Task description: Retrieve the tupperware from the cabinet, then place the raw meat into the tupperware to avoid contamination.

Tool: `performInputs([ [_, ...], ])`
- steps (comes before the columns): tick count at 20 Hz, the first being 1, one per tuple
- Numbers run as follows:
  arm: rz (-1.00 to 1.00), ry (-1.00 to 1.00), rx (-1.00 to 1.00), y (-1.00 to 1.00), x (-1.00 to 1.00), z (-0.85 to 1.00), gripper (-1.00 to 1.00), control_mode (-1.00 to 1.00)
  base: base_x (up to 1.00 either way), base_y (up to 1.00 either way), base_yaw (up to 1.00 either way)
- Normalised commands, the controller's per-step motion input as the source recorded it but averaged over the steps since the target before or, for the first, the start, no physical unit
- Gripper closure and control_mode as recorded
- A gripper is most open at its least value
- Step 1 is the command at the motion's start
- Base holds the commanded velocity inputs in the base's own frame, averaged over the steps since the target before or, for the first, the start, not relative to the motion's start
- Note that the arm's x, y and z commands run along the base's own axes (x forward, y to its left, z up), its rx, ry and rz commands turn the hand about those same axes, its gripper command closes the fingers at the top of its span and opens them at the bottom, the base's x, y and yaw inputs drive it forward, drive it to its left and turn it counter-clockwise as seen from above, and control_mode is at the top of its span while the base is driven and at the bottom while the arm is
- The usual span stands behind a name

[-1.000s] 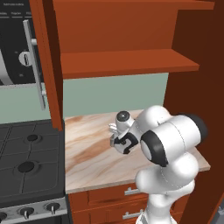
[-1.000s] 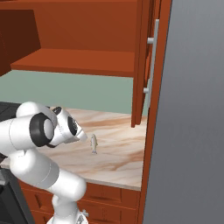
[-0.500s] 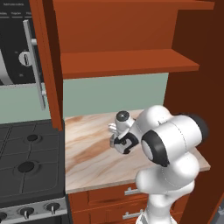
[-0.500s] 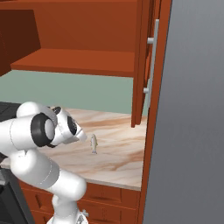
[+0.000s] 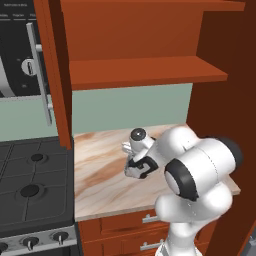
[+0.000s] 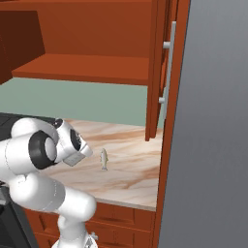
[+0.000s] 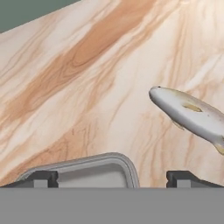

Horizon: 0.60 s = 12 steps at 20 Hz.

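In the hand view the tupperware point(image 7: 92, 168), a pale grey box with rounded corners, lies open side up on the marble counter point(image 7: 87, 78). It sits just below my gripper point(image 7: 113, 179). The gripper is open. Its right fingertip point(image 7: 183, 178) stands clear of the box and nothing is held. The raw meat point(image 7: 192, 114), a small silvery fish, rests on the counter to the right of the box. The fish point(image 6: 103, 159) also lies beside my hand point(image 6: 76, 158) in the right base view. Overhead the cabinet point(image 5: 145, 70) has both doors swung open, and my hand point(image 5: 140, 167) hangs low over the counter.
A black stove point(image 5: 30, 185) adjoins the counter on the left, with a microwave point(image 5: 20, 50) above it. The open cabinet door point(image 6: 157, 68) with its grey bar handle hangs on the right, beside a tall grey panel point(image 6: 213, 121). Drawers point(image 5: 145, 220) sit under the counter edge.
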Motion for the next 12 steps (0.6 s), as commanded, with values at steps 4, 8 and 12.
performInputs([
  [4,0.00,0.00,-0.01,0.00,-0.19,0.27,-1.00,-1.00,0.00,0.00,0.00],
  [8,0.00,-0.01,0.00,-0.03,-0.31,0.31,-1.00,-1.00,0.00,0.00,0.00],
  [12,0.00,0.00,0.00,-0.15,-0.44,0.32,-1.00,-1.00,0.00,0.00,0.00],
])
